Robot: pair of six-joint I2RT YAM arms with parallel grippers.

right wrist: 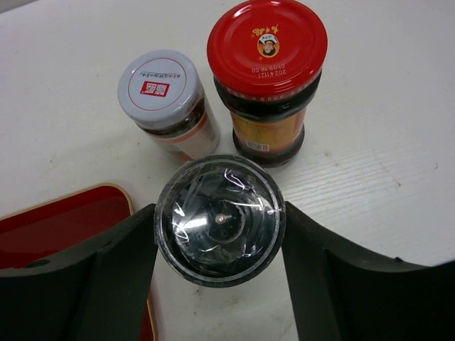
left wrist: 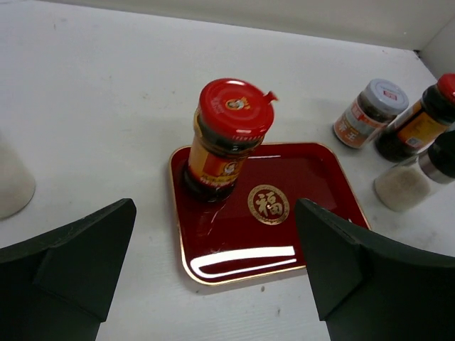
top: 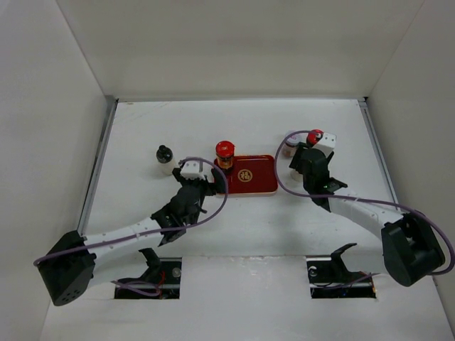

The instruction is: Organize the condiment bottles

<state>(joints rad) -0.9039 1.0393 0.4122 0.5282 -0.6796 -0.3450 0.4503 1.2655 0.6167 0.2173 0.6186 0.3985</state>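
Red tray (top: 264, 170) (gold emblem at centre) on white table (top: 249, 231)

Both arms are built of white, tube-like links (top: 121, 240) joined by chunky black joints (top: 174, 212). Each arm ends at the near side in a bulky black base block (top: 67, 273). A thin purple cable (top: 227, 193) loops along each arm, and a small white box (top: 190, 169) sits at each wrist. The fingers (left wrist: 71, 270) are matte black, broad and wedge-shaped.
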